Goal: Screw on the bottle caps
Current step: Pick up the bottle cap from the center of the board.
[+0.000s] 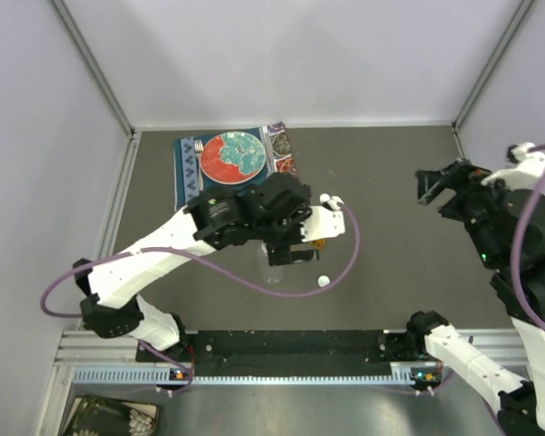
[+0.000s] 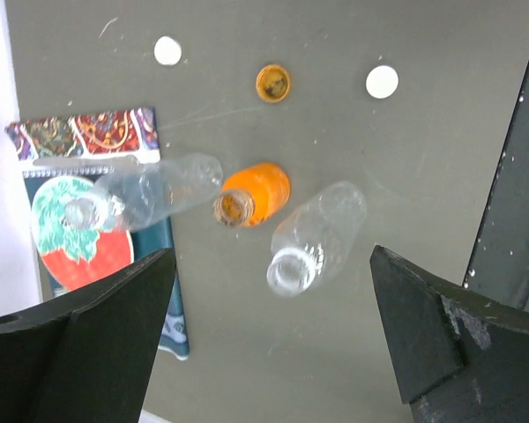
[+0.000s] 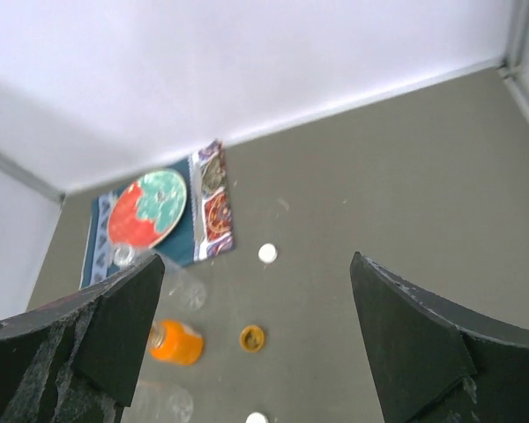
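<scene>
So nothing's capped: my left gripper point(image 2: 272, 251) hangs wide open right over the three bottles point(image 2: 317, 233), caps point(image 2: 272, 83) loose just past it, right gripper point(image 3: 257, 258) open too. Next I'd pinch a cap.

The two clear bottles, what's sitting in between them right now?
The orange bottle, uncapped, sits between them: one clear bottle nearer the plate, the other clear bottle on its far side. The left wrist view shows this.
</scene>
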Robot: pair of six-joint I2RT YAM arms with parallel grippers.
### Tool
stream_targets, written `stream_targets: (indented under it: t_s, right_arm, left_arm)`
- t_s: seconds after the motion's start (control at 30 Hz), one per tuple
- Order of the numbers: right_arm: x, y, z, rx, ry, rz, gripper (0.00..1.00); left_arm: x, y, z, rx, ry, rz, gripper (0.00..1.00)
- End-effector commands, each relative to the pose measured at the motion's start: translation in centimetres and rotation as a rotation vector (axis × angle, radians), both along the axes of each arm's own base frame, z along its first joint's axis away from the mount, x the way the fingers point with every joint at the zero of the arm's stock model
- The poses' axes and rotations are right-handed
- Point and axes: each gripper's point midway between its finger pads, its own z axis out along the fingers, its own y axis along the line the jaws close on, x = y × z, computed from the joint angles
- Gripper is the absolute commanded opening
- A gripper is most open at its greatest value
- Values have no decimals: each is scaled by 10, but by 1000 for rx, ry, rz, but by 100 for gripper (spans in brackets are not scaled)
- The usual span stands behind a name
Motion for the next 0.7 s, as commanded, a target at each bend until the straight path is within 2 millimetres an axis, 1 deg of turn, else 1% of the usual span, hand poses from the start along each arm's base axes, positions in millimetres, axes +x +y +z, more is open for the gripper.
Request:
stream_targets:
  t_s: [0.0, 0.03, 0.07, 0.1, 0.13, 0.17, 0.2, 0.27, 0.3, 0.37, 0.4, 0.47, 0.5, 0.53, 0.57, 0.67]
  right_arm:
    - [-21, -48, 25, 0, -76, -212, 88]
    - [-28, -53, 33, 13, -102, -225, 88]
    - [-30, -54, 36, 22, -113, -224, 88]
    - [-32, -54, 39, 24, -121, -218, 86]
    - [-35, -54, 44, 25, -134, -213, 83]
    - [-35, -53, 46, 17, -137, -200, 83]
    - [-36, -52, 47, 14, -139, -195, 83]
    - [-34, -52, 48, 4, -138, -193, 85]
    - [-33, -51, 47, 5, -135, -191, 86]
    - [-31, -48, 45, 4, -127, -184, 86]
    - [-30, -48, 43, 4, -124, -182, 86]
    - [-29, -46, 40, 6, -117, -176, 86]
    - [-29, -46, 40, 8, -119, -178, 86]
    - [-27, -44, 37, 8, -112, -172, 86]
    - [-27, -44, 37, 6, -112, -173, 86]
    - [-26, -43, 34, 5, -109, -167, 85]
  left_arm:
    - [7, -54, -25, -36, -17, -86, 98]
    - [6, -60, -38, -22, 2, -99, 98]
    - [7, -67, -46, -21, 8, -104, 98]
    - [9, -75, -61, -4, 27, -105, 98]
    - [11, -85, -67, -16, 32, -112, 98]
    - [11, -91, -77, -5, 47, -120, 98]
    - [14, -97, -95, 27, 65, -116, 98]
    - [18, -105, -113, 53, 81, -107, 98]
    - [19, -110, -131, 84, 109, -97, 97]
    - [17, -117, -146, 87, 136, -112, 96]
    - [15, -120, -157, 98, 152, -116, 95]
    - [16, -123, -168, 102, 163, -112, 93]
    - [16, -124, -176, 113, 175, -111, 92]
    - [15, -122, -185, 128, 182, -114, 92]
    - [16, -124, -190, 124, 177, -118, 92]
    - [16, -121, -210, 153, 183, -109, 91]
